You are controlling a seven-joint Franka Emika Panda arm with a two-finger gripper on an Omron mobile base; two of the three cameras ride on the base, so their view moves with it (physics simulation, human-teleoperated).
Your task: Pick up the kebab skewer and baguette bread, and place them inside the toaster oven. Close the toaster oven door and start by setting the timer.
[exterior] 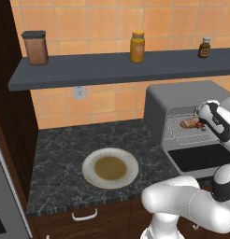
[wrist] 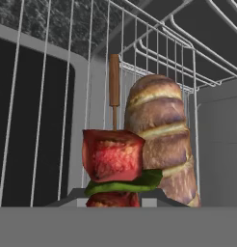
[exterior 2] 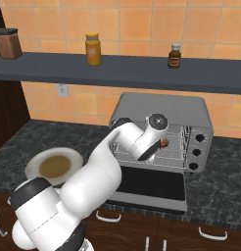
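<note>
From the left, the gripper point(exterior: 201, 122) reaches into the oven point(exterior: 182, 100) beside the bread point(exterior: 189, 123) on the rack; from the right the arm hides most of this; the hand view shows jaws apparently clamped on the skewer point(wrist: 113, 144) (stick pointing away), bread touching alongside.

Red-chunked kebab skewer point(wrist: 112, 159), brown baguette bread point(wrist: 161, 140), perhaps speckled counter point(exterior: 65, 154).

Baguette bread point(wrist: 161, 144) sits on the toaster oven point(exterior 2: 164, 110) rack, seemingly leaving room beside it.
</note>
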